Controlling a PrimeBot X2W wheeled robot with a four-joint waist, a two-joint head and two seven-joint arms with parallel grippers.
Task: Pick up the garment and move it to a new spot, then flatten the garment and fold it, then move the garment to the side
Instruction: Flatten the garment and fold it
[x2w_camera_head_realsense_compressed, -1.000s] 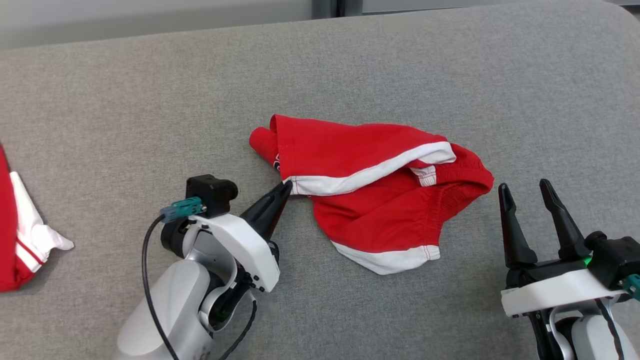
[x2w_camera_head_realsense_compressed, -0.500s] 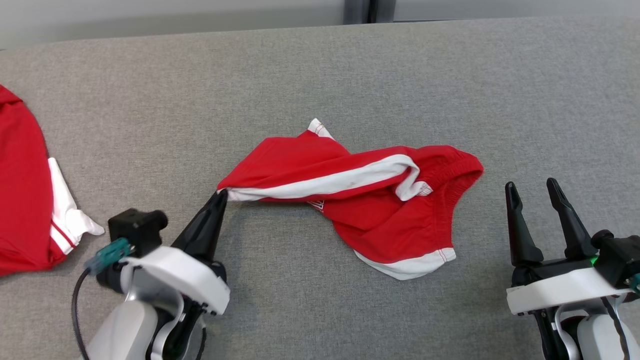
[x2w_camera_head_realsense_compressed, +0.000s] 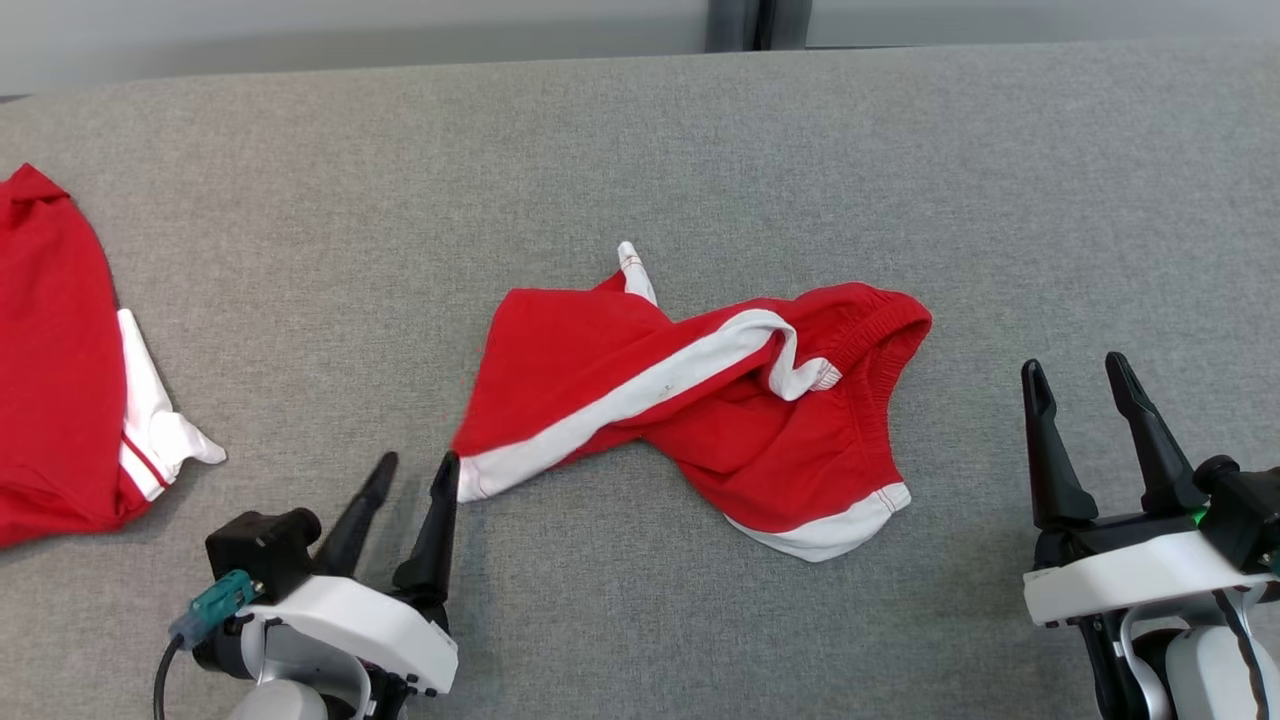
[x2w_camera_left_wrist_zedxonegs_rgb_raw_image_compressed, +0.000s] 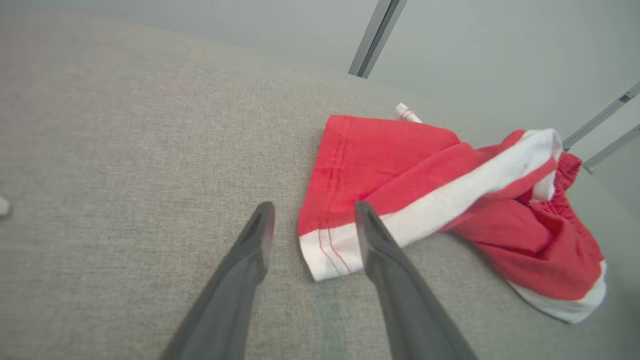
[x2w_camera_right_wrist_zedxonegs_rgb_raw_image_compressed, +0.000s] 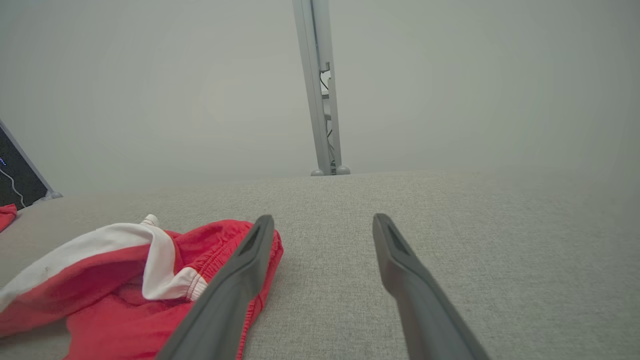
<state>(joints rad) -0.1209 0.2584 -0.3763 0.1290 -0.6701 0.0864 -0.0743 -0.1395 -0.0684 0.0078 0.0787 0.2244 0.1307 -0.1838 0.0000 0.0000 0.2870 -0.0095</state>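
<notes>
**Item 1: garment** (x2w_camera_head_realsense_compressed: 700, 400). Red shorts with white bands and an elastic waistband. They lay crumpled and twisted near the middle of the grey fabric-covered table (x2w_camera_head_realsense_compressed: 300, 180). The waistband pointed to 2 o'clock, and one white-hemmed leg corner (x2w_camera_left_wrist_zedxonegs_rgb_raw_image_compressed: 332, 252) trailed to 8 o'clock.

**Item 2: left end effector** (x2w_camera_head_realsense_compressed: 419, 460). Stood at 8 o'clock of the garment, fingers pointing to 12. It was released, with the jaws apart and gripping nothing. In the left wrist view the white hem corner lay flat on the table between the two fingers (x2w_camera_left_wrist_zedxonegs_rgb_raw_image_compressed: 314, 207), against the one nearer the garment.

**Item 3: right end effector** (x2w_camera_head_realsense_compressed: 1072, 365). Stood at 3 o'clock of the garment, just beside the waistband and apart from it. It was released and empty, with the jaws wide over bare table (x2w_camera_right_wrist_zedxonegs_rgb_raw_image_compressed: 322, 219).

**Item 4: second red-and-white garment** (x2w_camera_head_realsense_compressed: 50, 350). Lay at 9 o'clock on the table's edge of the head view, well apart from item 1.
</notes>
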